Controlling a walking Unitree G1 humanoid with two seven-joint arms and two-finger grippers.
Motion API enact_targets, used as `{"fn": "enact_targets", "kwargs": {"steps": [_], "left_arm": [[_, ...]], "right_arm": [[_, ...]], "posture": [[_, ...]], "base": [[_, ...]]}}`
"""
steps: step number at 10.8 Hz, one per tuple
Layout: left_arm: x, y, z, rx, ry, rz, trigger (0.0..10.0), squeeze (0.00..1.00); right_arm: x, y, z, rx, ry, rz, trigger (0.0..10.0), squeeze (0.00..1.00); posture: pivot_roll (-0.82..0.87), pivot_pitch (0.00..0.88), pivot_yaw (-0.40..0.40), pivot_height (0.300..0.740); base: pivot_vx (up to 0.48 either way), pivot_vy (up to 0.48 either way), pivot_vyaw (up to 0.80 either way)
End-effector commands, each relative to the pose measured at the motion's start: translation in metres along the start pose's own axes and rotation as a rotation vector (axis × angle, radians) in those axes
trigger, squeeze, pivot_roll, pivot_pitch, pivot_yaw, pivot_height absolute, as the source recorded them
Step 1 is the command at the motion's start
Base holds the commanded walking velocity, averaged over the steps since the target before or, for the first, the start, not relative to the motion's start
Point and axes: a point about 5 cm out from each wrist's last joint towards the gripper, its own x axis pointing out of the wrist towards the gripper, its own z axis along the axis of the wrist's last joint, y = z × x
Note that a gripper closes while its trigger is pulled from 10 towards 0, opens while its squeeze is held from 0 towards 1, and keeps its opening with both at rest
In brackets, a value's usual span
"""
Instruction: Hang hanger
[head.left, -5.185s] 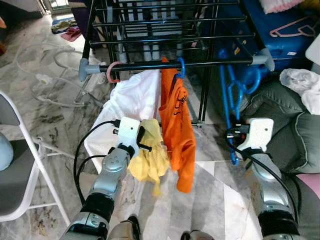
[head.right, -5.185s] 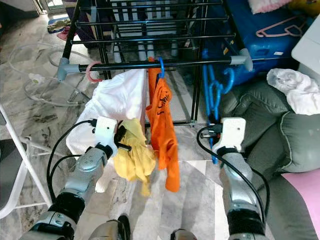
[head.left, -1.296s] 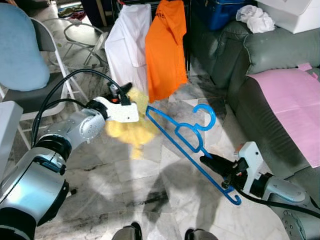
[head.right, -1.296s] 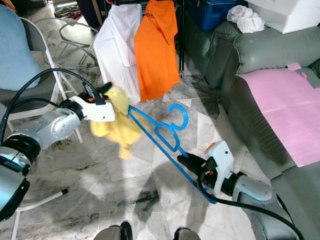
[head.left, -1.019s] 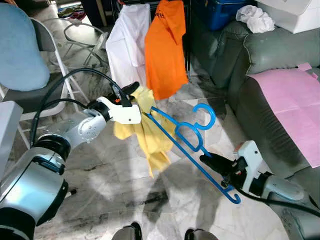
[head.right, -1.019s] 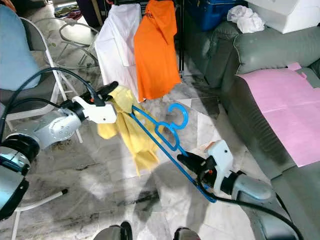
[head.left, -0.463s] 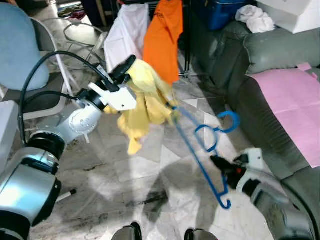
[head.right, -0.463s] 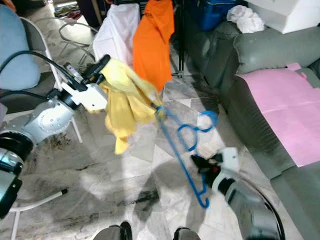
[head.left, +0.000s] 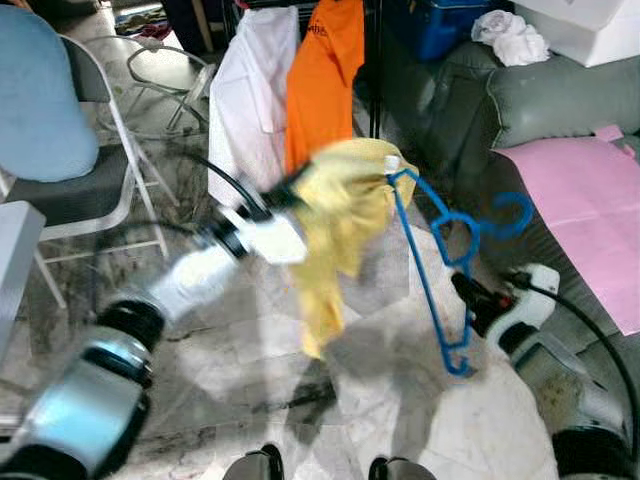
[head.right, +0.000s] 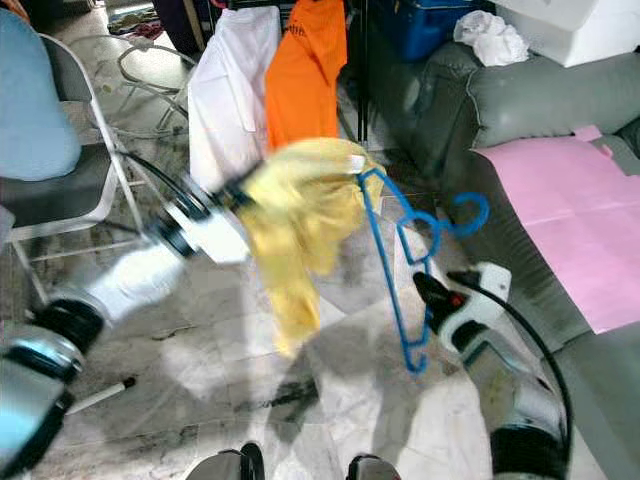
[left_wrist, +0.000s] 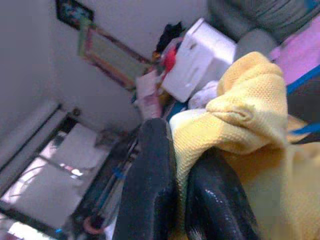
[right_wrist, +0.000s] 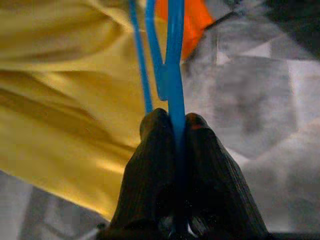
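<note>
Above an open stretch of marble floor (head.left: 250, 360), hemmed by a folding chair (head.left: 70, 150) on the robot's left and a grey sofa (head.left: 540, 110) on its right, the left gripper (left_wrist: 172, 185) pinches a yellow garment (head.left: 335, 220), whose collar edge meets one tip of the blue hanger (head.left: 440, 270). The right gripper (right_wrist: 172, 145) is clamped on one shoulder of the hanger; the hanger's long axis runs steeply upright, slanting from the low end near the right gripper up towards the garment, hook towards the sofa. Behind hang a white shirt (head.left: 250, 90) and an orange shirt (head.left: 325, 70).

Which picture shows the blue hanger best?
The left eye view: the whole blue plastic hanger shows, hook and all, though blurred. The right eye view matches. The right wrist view shows just part of it, pinched in the right hand.
</note>
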Motion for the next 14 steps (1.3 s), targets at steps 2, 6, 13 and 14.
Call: {"fn": "enact_targets", "kwargs": {"steps": [2,6,13,14], "left_arm": [[0.004,-0.018,0.012,-0.027,-0.070,-0.057,10.0,0.00],[-0.006,-0.075,0.032,-0.133,-0.117,-0.305,10.0,0.00],[-0.040,-0.102,0.012,-0.080,0.067,-0.364,10.0,0.00],[-0.039,-0.105,0.012,-0.073,0.085,-0.354,10.0,0.00]], "right_arm": [[0.008,0.027,0.013,0.014,-0.048,0.105,10.0,0.00],[0.021,0.086,0.058,0.254,-0.254,0.322,10.0,0.00],[0.018,0.098,0.121,0.261,-0.484,0.303,10.0,0.00],[0.019,0.121,0.114,0.083,-0.457,0.372,10.0,0.00]], "posture": [[-0.10,0.150,0.035,0.740],[-0.12,0.148,0.035,0.740],[-0.13,0.146,0.022,0.740],[-0.13,0.145,0.020,0.740]], "base": [[0.000,0.000,0.00],[0.000,0.000,0.00],[0.000,0.000,0.00],[0.000,0.000,0.00]]}}
